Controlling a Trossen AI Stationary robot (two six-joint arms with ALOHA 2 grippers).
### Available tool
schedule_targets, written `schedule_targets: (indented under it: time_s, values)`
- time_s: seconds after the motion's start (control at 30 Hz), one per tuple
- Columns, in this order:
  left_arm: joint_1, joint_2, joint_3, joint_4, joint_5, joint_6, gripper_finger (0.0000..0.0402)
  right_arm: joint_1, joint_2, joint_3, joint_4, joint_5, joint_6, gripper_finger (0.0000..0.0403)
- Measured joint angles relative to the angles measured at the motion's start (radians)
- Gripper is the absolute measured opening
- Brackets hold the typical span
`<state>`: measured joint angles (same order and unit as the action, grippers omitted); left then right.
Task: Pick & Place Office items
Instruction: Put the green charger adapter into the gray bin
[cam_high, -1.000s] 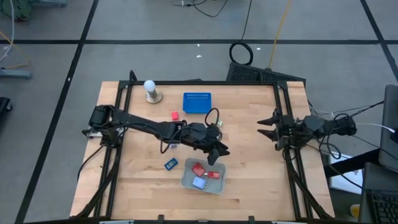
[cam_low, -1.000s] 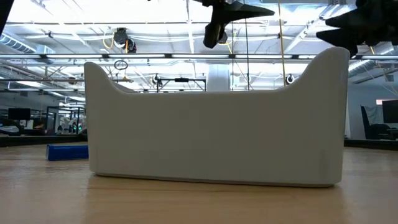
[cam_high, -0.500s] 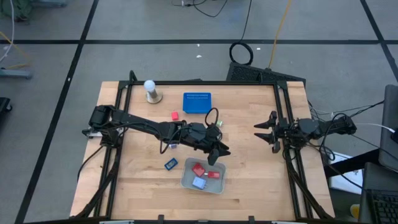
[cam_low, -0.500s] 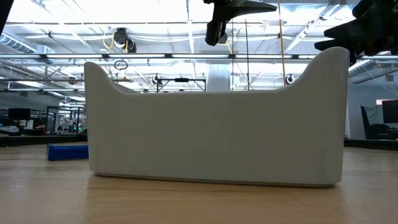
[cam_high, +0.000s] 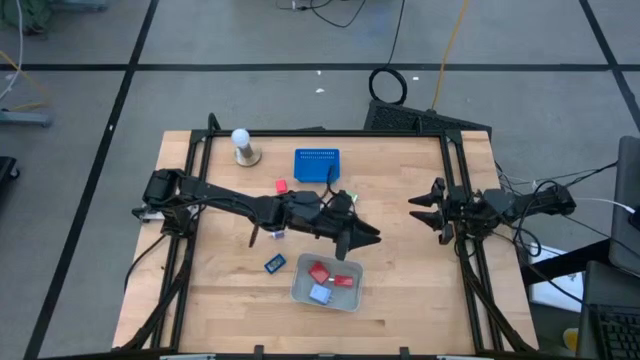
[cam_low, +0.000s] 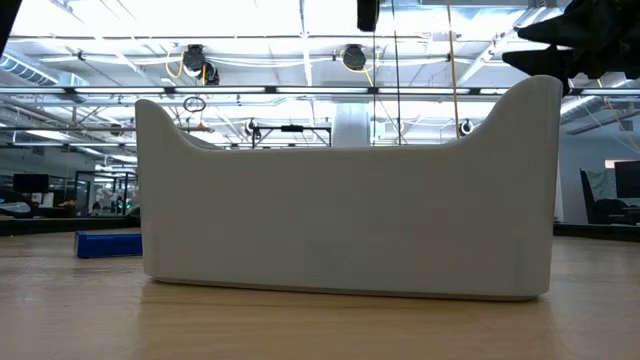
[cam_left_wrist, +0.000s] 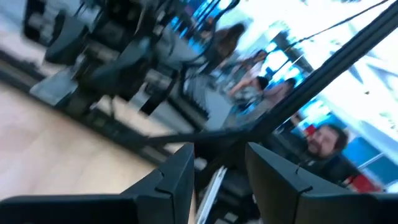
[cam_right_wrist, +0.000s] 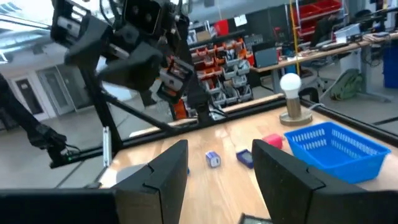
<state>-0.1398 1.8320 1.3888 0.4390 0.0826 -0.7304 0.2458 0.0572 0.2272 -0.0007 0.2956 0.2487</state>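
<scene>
My left gripper (cam_high: 368, 237) is part open and holds nothing. It points level over the far right corner of the grey tray (cam_high: 300, 292). In the tray lie two red pieces (cam_high: 318, 271) and a pale blue one (cam_high: 319, 294). On the wood rest a red piece (cam_high: 282, 185), a blue piece (cam_high: 274, 263) and a small purple-and-white piece (cam_high: 277, 233). My right gripper (cam_high: 422, 211) waits open at the table's right edge, and its wrist view shows nothing between its fingers (cam_right_wrist: 161, 171).
A blue perforated basket (cam_high: 317, 165) stands at the far middle. A white ball on a round stand (cam_high: 241, 145) is at the far left. In the low view the tray's wall (cam_low: 345, 230) fills most of the picture. Black frame rails run along both table sides.
My left gripper has tipped up from slanting down at the tray to pointing level. It has risen and its tip has swung a little toward the table's right edge. In the low view it has gone almost out of the top of the picture.
</scene>
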Motion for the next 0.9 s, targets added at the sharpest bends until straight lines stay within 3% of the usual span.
schedule_targets:
  time_s: [0.6,0.73,0.9]
  values:
    - [0.018,-0.063,0.0,-0.034,-0.011,0.058,0.0145,-0.014,0.251,0.028,0.208,-0.036,0.024,0.0171]
    - [0.03,-0.141,0.0,-0.127,-0.011,0.114,0.0145,-0.039,0.319,0.11,0.178,-0.036,-0.01,0.0171]
    - [0.048,-0.259,0.0,-0.335,-0.03,0.187,0.0145,-0.092,0.456,0.278,-0.015,-0.047,-0.018,0.0171]
